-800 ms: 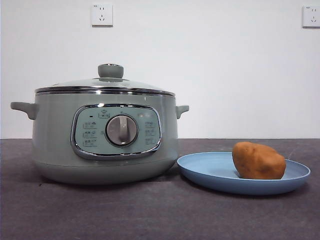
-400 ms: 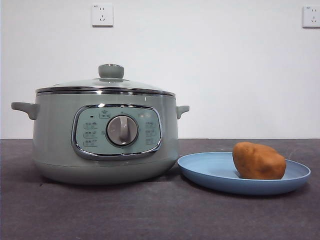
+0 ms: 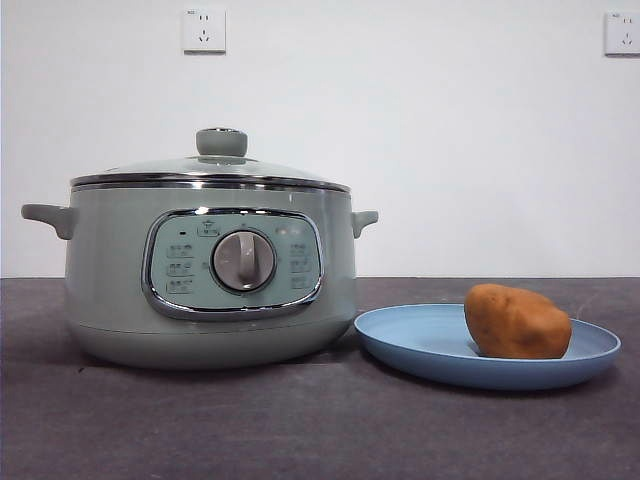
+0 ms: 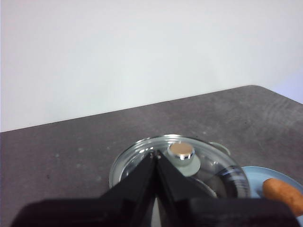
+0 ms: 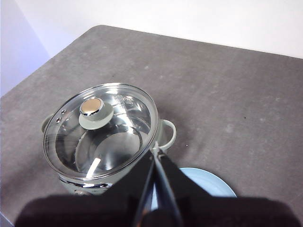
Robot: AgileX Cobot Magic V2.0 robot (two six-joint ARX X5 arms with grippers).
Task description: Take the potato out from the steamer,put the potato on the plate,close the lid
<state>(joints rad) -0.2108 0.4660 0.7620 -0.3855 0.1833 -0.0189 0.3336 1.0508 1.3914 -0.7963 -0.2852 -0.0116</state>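
Above the lid [image 4: 182, 158], both hands hover closed.

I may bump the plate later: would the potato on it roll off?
Probably not easily. The potato is lumpy and oval, lying on its long side, so it likely wobbles rather than rolls. The plate has a raised rim that should check it.

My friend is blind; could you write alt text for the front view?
A pale-green steamer stands on a dark table with its glass lid on; beside it an orange-brown potato lies on a light-blue plate. No pincer shows.
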